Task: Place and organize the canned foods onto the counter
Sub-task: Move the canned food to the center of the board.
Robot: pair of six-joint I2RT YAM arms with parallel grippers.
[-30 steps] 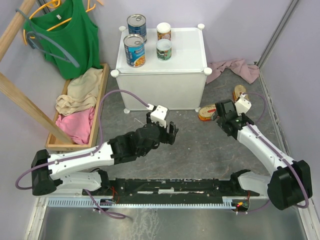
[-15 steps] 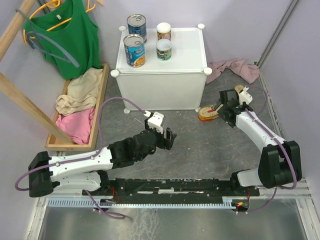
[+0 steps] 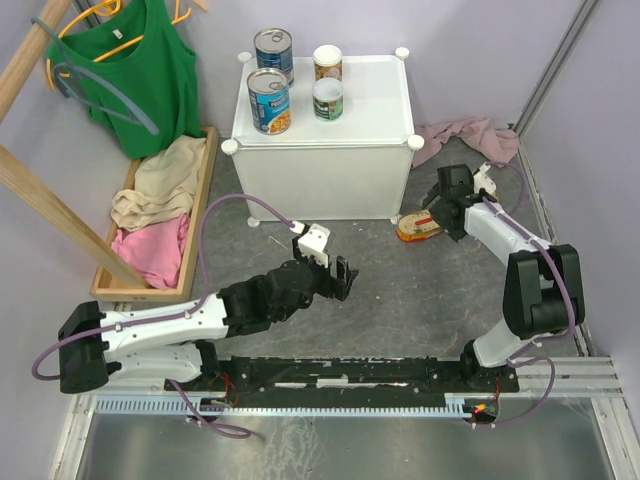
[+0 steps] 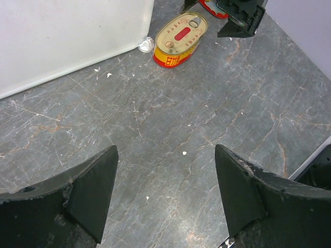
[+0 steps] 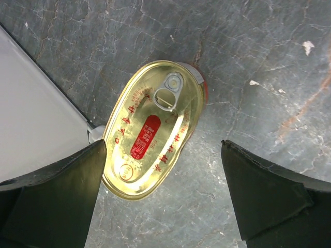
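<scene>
**Counter** [image 3: 345, 125]: white cube, at 12 o'clock in the top view. It carries four cans in its 10–12 o'clock part, all upright.
- Two tall blue cans [image 3: 273, 48] [image 3: 268, 100], one behind the other along the left edge.
- Two small cans [image 3: 327, 62] [image 3: 327, 98], just to their 3 o'clock, also one behind the other.

**Oval tin** [image 5: 152, 126]: gold lid with a red label, lying flat on the grey floor with the pull-tab up. It sits at 4 o'clock from the counter, against its front-right foot [image 4: 146, 45]. A second red-sided tin shows only as a sliver behind the right gripper in the left wrist view.

**Right gripper** [image 3: 434, 214]: above the oval tin with fingers wide apart, one at the tin's 9 o'clock and one at its 3 o'clock. Whether they touch it cannot be told.

**Left gripper** [image 4: 164, 152]: at 6 o'clock from the counter, over bare floor. Its fingers are spread and hold nothing.

**Other items:**
- Wooden tray [image 3: 207, 170] of clothes, at 9 o'clock.
- Green top [image 3: 140, 70] on a hanger, at 10 o'clock.
- Pink cloth [image 3: 470, 135], at 3 o'clock from the counter.
</scene>
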